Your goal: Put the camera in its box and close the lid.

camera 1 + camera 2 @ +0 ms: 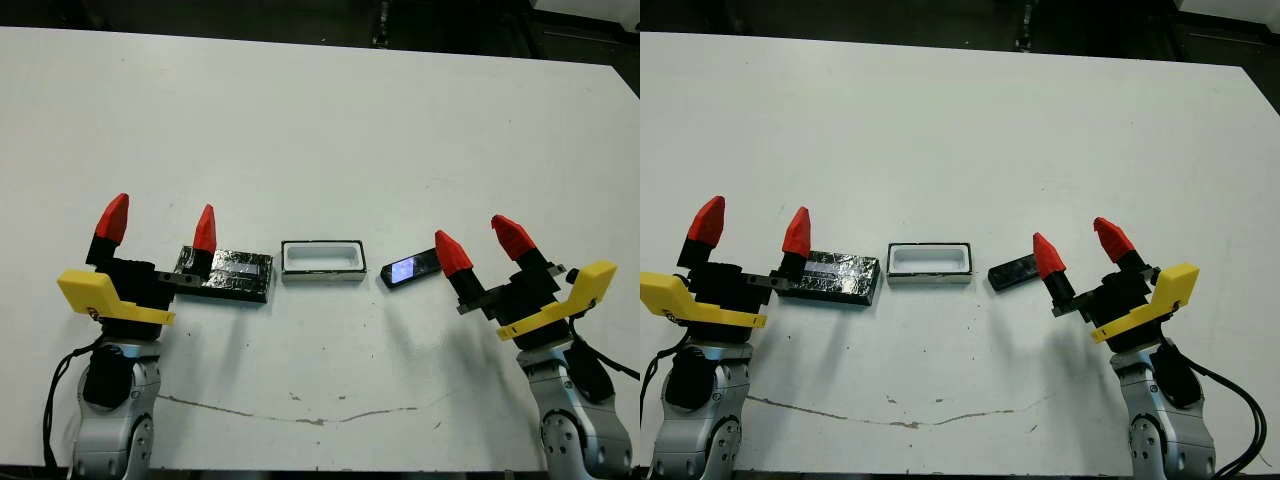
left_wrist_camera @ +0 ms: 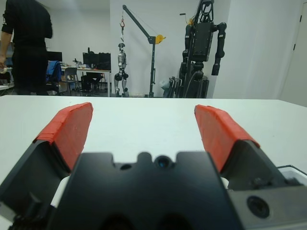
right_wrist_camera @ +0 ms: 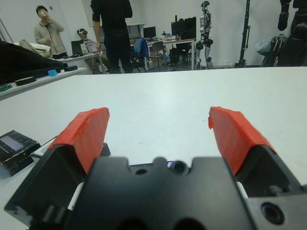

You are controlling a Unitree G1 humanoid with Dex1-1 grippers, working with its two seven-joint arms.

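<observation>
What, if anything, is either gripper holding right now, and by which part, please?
Nothing is held. The left gripper and right gripper are both open and empty; the camera, box and lid lie on the table.

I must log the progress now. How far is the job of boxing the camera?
Nothing is done yet. The camera lies on the table, right of the open, empty box; the lid lies left of the box. In hand: nothing. The left gripper and right gripper are both open. Left: put the camera in the box, then close the lid.
</observation>
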